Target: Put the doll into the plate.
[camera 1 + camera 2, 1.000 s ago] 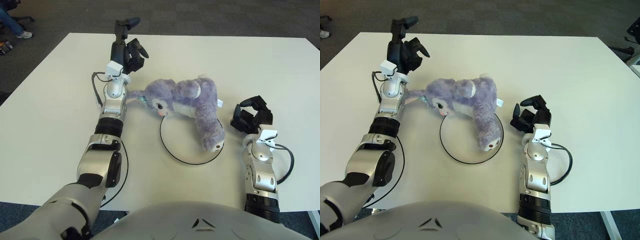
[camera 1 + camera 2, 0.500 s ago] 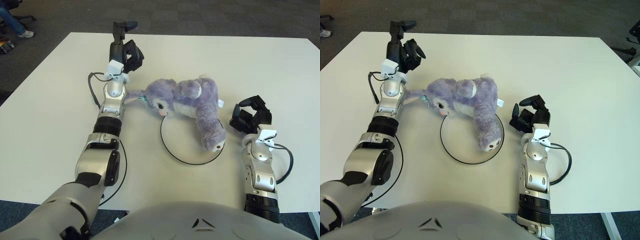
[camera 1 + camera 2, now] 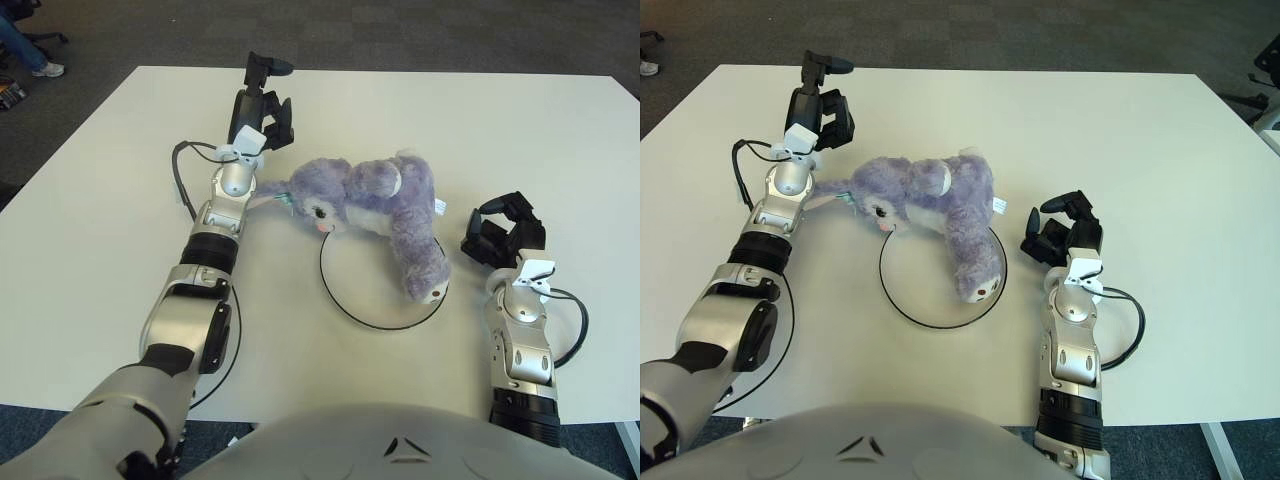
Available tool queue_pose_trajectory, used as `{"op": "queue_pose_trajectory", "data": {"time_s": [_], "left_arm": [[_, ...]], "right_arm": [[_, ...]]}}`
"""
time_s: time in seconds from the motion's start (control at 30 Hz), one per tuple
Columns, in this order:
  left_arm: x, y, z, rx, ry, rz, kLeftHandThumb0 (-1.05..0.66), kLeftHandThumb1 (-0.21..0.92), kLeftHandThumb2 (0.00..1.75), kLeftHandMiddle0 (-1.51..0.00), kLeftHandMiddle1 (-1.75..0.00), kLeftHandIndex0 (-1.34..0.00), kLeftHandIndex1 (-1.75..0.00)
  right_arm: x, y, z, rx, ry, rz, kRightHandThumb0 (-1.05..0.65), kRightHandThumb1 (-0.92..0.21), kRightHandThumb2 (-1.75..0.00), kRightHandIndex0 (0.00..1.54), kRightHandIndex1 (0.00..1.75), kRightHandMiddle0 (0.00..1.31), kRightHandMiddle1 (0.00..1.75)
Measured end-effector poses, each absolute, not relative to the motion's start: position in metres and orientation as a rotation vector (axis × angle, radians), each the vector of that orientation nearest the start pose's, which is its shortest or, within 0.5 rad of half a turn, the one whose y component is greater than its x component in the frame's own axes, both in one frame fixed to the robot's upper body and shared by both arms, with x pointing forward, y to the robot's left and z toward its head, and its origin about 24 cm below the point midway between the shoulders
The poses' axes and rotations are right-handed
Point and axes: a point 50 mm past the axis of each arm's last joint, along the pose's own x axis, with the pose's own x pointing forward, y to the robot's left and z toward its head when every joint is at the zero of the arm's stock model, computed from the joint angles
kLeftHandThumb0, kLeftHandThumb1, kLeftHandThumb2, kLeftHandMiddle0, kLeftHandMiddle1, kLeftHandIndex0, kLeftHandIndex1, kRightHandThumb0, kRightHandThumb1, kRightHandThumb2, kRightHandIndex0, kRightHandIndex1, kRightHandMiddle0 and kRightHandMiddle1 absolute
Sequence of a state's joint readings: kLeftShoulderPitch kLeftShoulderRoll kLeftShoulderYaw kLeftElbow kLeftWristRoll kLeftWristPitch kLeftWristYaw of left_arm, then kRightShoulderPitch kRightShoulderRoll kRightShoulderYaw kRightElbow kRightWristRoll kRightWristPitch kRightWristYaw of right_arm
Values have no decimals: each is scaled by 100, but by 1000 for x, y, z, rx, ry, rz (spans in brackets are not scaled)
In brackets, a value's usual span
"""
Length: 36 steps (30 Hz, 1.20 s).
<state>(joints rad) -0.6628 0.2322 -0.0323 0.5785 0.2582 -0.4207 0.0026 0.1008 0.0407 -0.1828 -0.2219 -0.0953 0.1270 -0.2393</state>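
Observation:
A purple plush doll (image 3: 385,205) lies across the far rim of the white, black-rimmed plate (image 3: 362,288). Its head points left and one leg reaches down to the plate's right rim; the head and upper body lie outside on the table. My left hand (image 3: 264,104) is raised just beyond the doll's long ear, at the far left of it. Its fingers are loose and hold nothing. My right hand (image 3: 503,231) shows to the right of the plate, fingers loosely bent and empty.
The white table (image 3: 110,210) stretches wide on all sides, with dark carpet beyond its far edge. Black cables (image 3: 577,330) loop beside my left forearm (image 3: 181,172) and my right wrist. A person's feet show at the far left corner.
My left hand has swung a little to the right and closer to the doll's head. The doll, the plate and my right hand have stayed put.

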Motion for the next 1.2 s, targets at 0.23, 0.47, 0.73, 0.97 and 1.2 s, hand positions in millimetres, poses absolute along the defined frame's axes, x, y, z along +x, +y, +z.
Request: {"op": "queue_pose_trajectory", "data": {"time_s": [0.23,0.47,0.73,0.97,1.2], "left_arm": [[357,150,151,548,-425,-352,-76,92,78,-24,-89,0,-71],[346,155,156,548,-463,-528,-80,92,76,-15,-54,0,-62],[335,172,163,706,-534,-633,-89,92,64,-5,-44,0,-62],[319,180,166,716,-568,-728,-94,92,57,-7,-42,0,-73],[295,181,155,384,-497,-758,-85,68,77,-11,-54,0,-106]], "right_arm": [[224,-207,57,-80,6,-464,-45,-42,-119,115,175,53,175],[224,-207,58,-82,5,-463,-45,-41,-120,113,175,54,175],[224,-209,58,-86,3,-470,-45,-41,-121,111,175,54,175],[224,-209,58,-85,-3,-470,-45,-40,-121,112,175,54,175],[224,-209,58,-85,-4,-470,-45,-41,-120,114,175,54,175]]}}
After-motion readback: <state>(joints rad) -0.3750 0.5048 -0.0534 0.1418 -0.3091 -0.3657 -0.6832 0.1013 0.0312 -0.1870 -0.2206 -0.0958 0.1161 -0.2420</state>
